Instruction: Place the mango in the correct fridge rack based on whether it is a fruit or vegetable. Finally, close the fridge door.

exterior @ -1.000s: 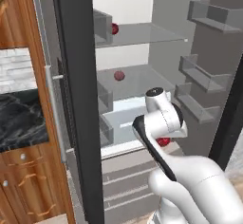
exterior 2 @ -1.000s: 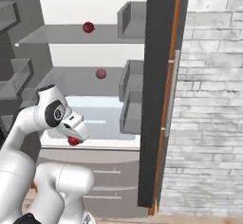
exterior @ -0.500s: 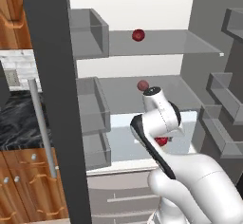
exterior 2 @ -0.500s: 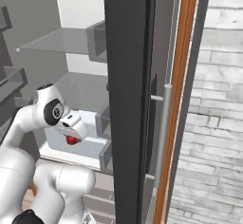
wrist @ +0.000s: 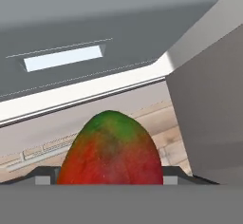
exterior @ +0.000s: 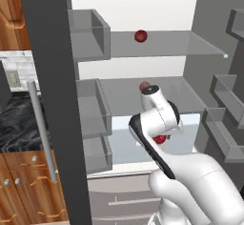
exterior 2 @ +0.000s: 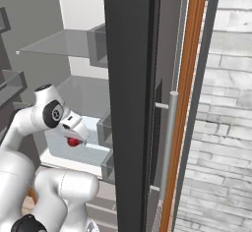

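Mango (wrist: 110, 152) sits pinched in the gripper (exterior 2: 74, 138), held low in front of the open fridge (exterior: 143, 83), beside its bottom clear bin. I judge it light, firm, smooth-skinned and rounded, so it may roll or slip; holding it across its widest middle seems safest, with gentle pressure to avoid bruising. Farther in, two small red fruits (exterior: 140, 35) lie near the back edges of the upper shelves. No writing or brand can be read.

Flat, even rendered light brightens the fridge (exterior: 143, 9) interior's white back wall, shadows stay soft, and every view is sharp, without glare.
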Robot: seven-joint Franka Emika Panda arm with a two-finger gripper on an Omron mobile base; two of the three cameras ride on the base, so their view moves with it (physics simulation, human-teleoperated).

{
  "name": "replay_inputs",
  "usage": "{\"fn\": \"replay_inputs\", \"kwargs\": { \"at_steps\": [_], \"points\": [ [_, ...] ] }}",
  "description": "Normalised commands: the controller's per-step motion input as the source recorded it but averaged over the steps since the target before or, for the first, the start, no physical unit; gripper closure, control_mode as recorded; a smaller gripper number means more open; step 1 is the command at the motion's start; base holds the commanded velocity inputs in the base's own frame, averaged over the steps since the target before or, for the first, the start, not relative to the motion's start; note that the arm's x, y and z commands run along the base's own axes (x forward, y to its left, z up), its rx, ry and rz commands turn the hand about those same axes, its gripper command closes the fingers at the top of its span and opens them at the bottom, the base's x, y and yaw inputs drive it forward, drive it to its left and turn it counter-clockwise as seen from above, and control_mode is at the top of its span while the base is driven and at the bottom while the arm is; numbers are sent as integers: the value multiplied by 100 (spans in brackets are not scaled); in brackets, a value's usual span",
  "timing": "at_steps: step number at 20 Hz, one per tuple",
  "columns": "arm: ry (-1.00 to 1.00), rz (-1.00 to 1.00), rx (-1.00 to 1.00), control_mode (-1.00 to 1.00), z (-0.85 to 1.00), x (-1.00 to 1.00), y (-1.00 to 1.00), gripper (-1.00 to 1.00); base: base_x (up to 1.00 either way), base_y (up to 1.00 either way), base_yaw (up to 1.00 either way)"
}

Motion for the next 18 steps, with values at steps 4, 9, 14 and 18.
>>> {"fn": "replay_inputs", "kwargs": {
  "at_steps": [4,9,14,18],
  "points": [
    [-32,4,0,-100,99,69,0,100,0,0,0],
    [-30,0,0,-100,100,34,15,100,0,0,0],
    [-26,0,0,-100,100,8,1,100,0,0,0],
    [-14,0,0,-100,86,64,0,100,0,0,0]
  ]
}}
